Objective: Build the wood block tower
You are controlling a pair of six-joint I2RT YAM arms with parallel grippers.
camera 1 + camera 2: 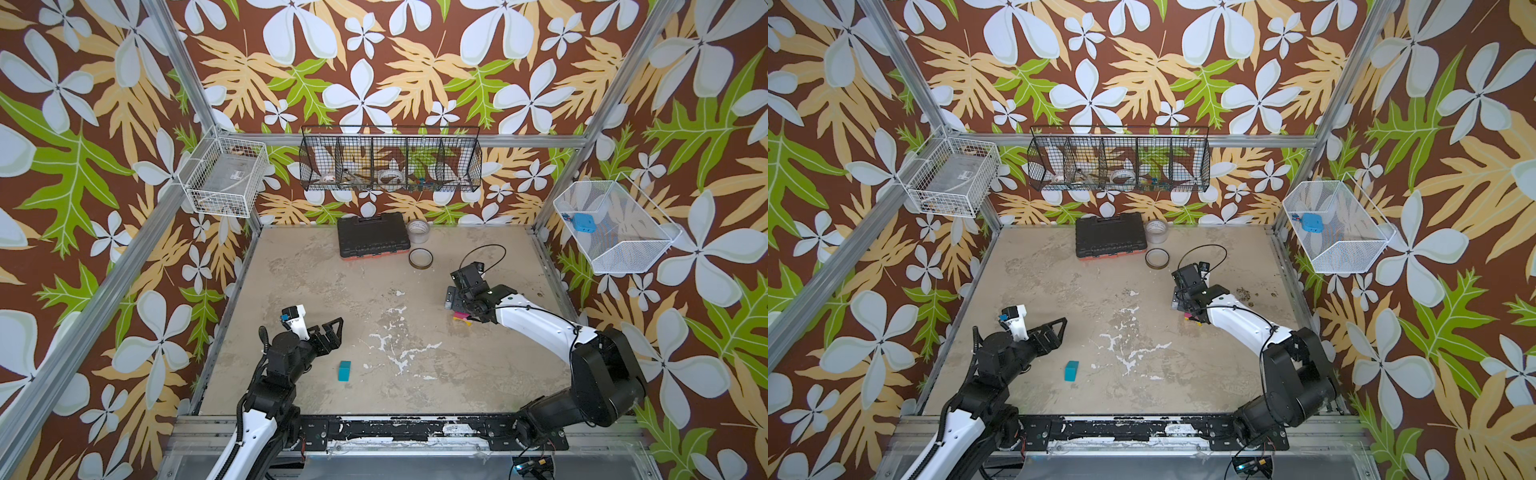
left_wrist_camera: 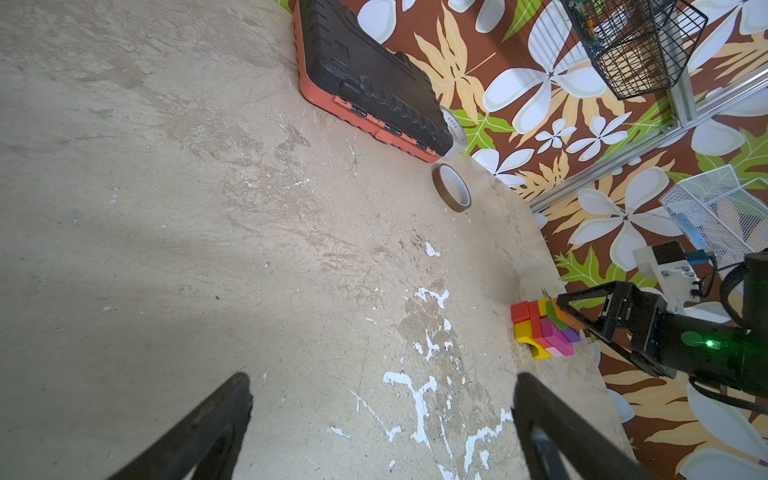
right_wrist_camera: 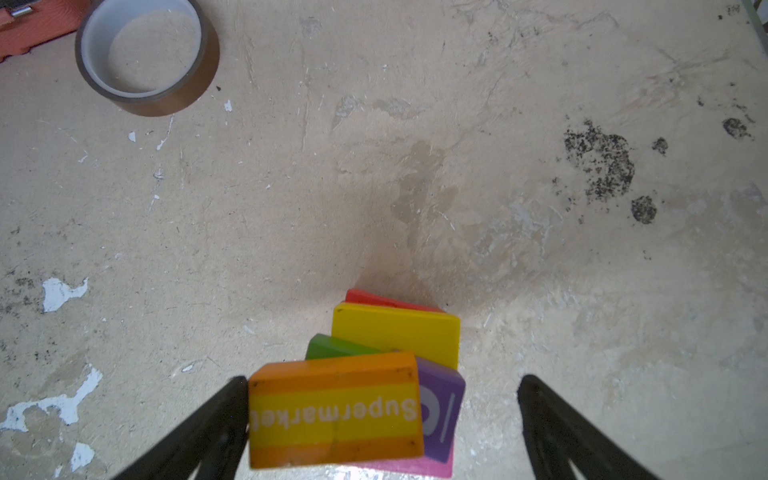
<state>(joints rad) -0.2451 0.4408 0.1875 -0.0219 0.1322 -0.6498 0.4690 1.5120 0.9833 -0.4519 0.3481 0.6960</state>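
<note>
The tower (image 1: 461, 318) (image 2: 544, 328) stands at the right of the table, mostly hidden under my right arm in both top views. In the right wrist view an orange block (image 3: 332, 411) marked "Supermarket" lies on top, over a purple cube (image 3: 440, 411), green (image 3: 332, 347), yellow (image 3: 395, 332), red (image 3: 374, 299) and pink (image 3: 415, 467) blocks. My right gripper (image 3: 382, 380) is open astride the top; one finger touches the orange block's end, the other stands well apart. A teal block (image 1: 344, 370) (image 1: 1071, 370) lies alone near my open, empty left gripper (image 1: 337, 328) (image 2: 382, 382).
A black tool case (image 1: 371, 235) lies at the back of the table with a clear tape roll (image 1: 417, 230) and a brown tape roll (image 1: 420, 258) (image 3: 145, 54) beside it. Wire baskets (image 1: 390, 160) hang on the walls.
</note>
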